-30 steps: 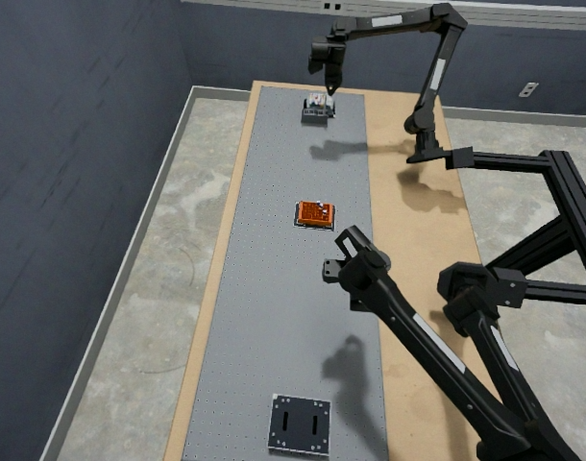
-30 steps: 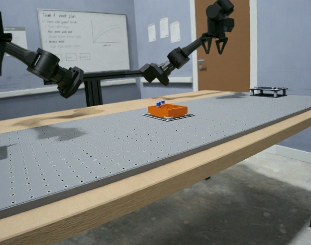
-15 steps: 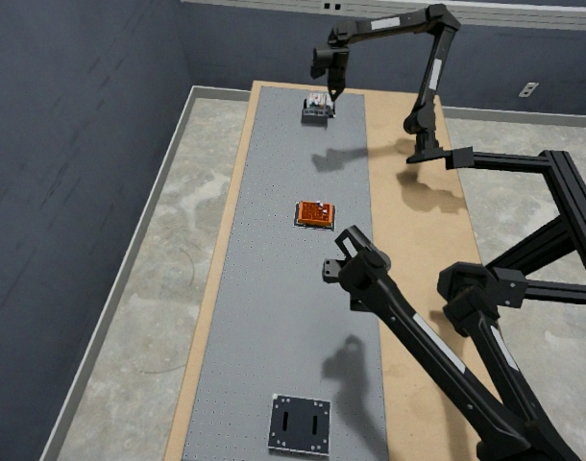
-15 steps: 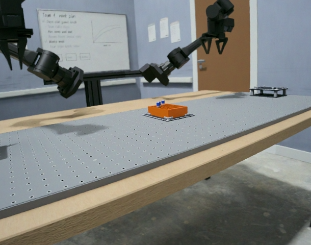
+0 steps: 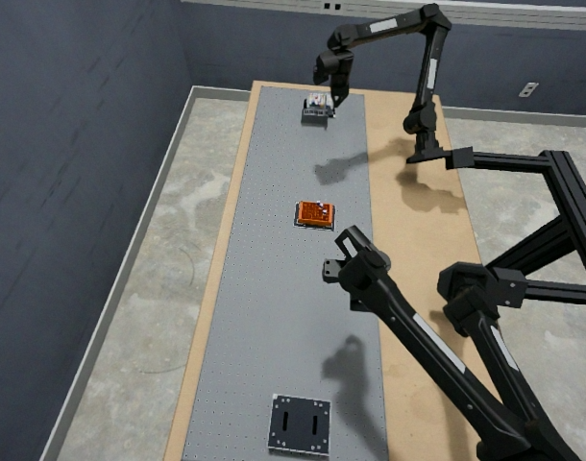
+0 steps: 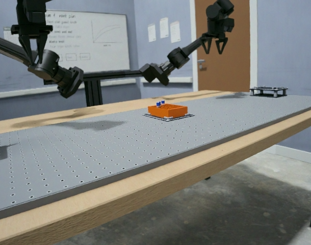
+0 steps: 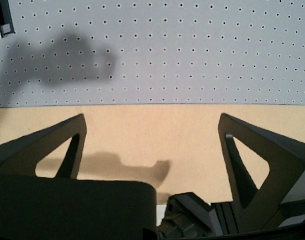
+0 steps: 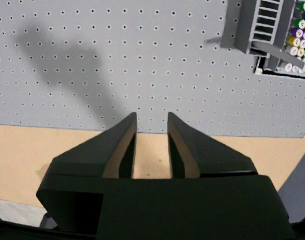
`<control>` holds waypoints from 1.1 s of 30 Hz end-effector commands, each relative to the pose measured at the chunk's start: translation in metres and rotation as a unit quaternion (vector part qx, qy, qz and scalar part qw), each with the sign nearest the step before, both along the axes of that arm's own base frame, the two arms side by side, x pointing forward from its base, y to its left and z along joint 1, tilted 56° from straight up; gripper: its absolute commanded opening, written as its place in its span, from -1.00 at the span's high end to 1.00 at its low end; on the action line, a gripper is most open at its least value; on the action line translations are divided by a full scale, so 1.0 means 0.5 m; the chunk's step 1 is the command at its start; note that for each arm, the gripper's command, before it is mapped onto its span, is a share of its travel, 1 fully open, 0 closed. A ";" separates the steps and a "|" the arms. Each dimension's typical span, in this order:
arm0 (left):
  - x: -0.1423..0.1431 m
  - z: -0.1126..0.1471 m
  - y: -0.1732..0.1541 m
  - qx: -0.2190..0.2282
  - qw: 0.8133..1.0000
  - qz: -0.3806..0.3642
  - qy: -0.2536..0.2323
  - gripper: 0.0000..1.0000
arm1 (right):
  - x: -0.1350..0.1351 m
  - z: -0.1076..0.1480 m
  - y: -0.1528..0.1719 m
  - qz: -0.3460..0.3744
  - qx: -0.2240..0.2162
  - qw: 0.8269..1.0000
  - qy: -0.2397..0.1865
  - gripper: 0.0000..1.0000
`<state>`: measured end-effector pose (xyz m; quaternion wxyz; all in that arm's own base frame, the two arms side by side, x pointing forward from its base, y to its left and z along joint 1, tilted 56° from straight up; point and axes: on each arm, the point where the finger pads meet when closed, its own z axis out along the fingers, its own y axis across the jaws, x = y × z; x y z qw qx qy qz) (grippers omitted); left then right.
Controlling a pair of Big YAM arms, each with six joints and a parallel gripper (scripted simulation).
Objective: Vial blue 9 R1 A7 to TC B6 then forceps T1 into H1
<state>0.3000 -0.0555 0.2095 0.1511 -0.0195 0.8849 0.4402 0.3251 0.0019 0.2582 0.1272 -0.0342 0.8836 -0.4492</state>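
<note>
The orange carrier TC [image 5: 308,221] [image 6: 176,112] sits in its nest mid-table; two blue-capped vials stand in it. Their wells cannot be read. Many coloured caps [image 5: 318,100] [image 8: 300,37] fill rack R1 at the far end in the top view. The grey slotted holder H1 [image 5: 314,117] [image 8: 248,25] stands beside R1. The grey forceps T1 [image 8: 279,52] reach from H1 across the corner of R1. My right gripper [image 6: 34,62] [image 8: 152,119] is partly open, empty, and to one side of H1. My left gripper [image 6: 213,53] [image 7: 152,120] is wide open, empty, and high up. Vial 9 cannot be made out.
A dark plate on short posts [image 5: 299,422] [image 6: 268,91], with two slots, stands at the near end in the top view. The left arm's wrist is between it and TC, over the side of the grey perforated board [image 5: 279,307]. The far table edge lies close behind R1.
</note>
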 end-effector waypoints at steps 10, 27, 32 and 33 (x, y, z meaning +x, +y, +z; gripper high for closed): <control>0.007 0.013 -0.006 -0.003 1.000 0.001 -0.007 -1.00 | -0.022 -0.064 0.069 -0.012 0.000 1.000 -0.009 0.53; 0.007 0.013 -0.006 -0.003 1.000 0.001 -0.007 -1.00 | -0.038 -0.135 0.147 -0.013 0.001 1.000 -0.012 0.53; 0.007 0.013 -0.006 -0.003 1.000 0.001 -0.007 -1.00 | -0.034 -0.121 0.127 -0.028 0.007 0.999 -0.022 0.53; 0.007 0.013 -0.006 -0.003 1.000 0.001 -0.007 -1.00 | -0.032 -0.119 0.131 -0.027 0.008 0.999 -0.024 0.53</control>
